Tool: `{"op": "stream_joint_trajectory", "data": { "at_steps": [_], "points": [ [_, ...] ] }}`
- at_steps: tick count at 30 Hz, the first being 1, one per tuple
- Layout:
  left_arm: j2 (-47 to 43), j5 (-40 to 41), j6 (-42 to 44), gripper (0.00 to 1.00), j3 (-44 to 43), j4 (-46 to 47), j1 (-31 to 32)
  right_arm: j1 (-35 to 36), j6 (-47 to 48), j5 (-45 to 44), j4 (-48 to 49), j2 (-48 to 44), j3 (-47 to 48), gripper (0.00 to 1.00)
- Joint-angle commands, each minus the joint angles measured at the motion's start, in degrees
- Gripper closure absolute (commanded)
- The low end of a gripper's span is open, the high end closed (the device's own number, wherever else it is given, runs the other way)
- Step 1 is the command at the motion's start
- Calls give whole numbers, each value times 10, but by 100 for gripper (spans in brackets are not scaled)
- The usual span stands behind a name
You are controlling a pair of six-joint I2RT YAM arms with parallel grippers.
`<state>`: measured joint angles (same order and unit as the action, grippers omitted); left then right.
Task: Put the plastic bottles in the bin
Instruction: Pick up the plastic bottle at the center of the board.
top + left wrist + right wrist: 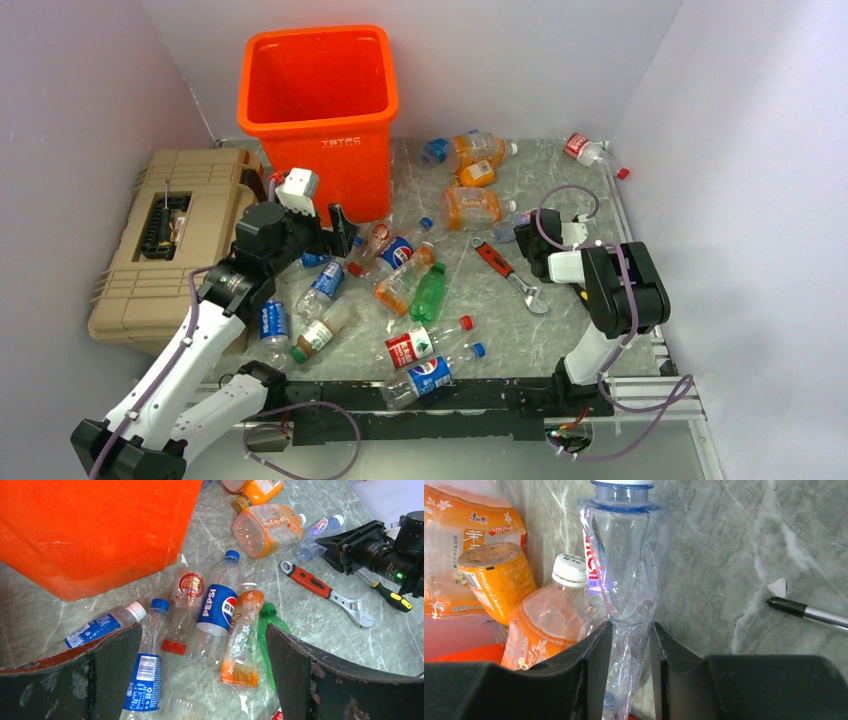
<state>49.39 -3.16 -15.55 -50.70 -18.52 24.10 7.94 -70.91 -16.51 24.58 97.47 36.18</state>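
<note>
The orange bin [317, 110] stands at the back left and fills the upper left of the left wrist view [90, 530]. My left gripper [340, 232] is open and empty, hovering just in front of the bin. Between its fingers [202, 645] lie a Pepsi bottle [217, 607], an orange bottle [242, 635] and a green bottle [270, 625]. More bottles lie towards the front [425, 340]. My right gripper [522, 238] is closing on a crumpled clear bottle [624, 570], low at the table beside a large orange-labelled bottle [472, 207].
A tan ribbed toolbox [165, 240] sits left of the bin. A red-handled wrench [505, 272] lies between the arms, and a screwdriver [809, 612] lies right of the right gripper. More bottles lie at the back [470, 150] and the far right corner [585, 150]. Walls enclose three sides.
</note>
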Motion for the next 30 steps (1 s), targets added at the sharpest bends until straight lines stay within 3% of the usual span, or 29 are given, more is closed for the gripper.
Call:
{"op": "stream_joint_trajectory", "data": {
  "at_steps": [1,7,9,16,19,22,25,27,30],
  "points": [
    [4,-5,6,1,-7,9,2,-2,18,11,-5,-9,-24,67],
    [3,-7,4,2,-6,10,2,-1,43,-3,-36,-83,-40,84],
    [3,-6,4,2,-7,8,4,-1,53,-7,-41,-119,-48,98],
    [4,-3,1,4,-9,5,6,42,103,-42,-81,-273,-56,100],
    [0,3,3,4,-9,4,8,104,188,-37,-79,-349,-50,100],
    [-13,17,4,5,-12,-1,11,211,303,-38,-29,-411,-62,100],
    [-40,25,8,4,-6,6,11,293,387,39,12,-433,-75,100],
    [-63,5,12,1,8,35,13,345,438,73,5,-438,-69,100],
    [-89,-53,10,1,33,84,15,423,498,54,-26,-448,-58,100]
  ]
}}
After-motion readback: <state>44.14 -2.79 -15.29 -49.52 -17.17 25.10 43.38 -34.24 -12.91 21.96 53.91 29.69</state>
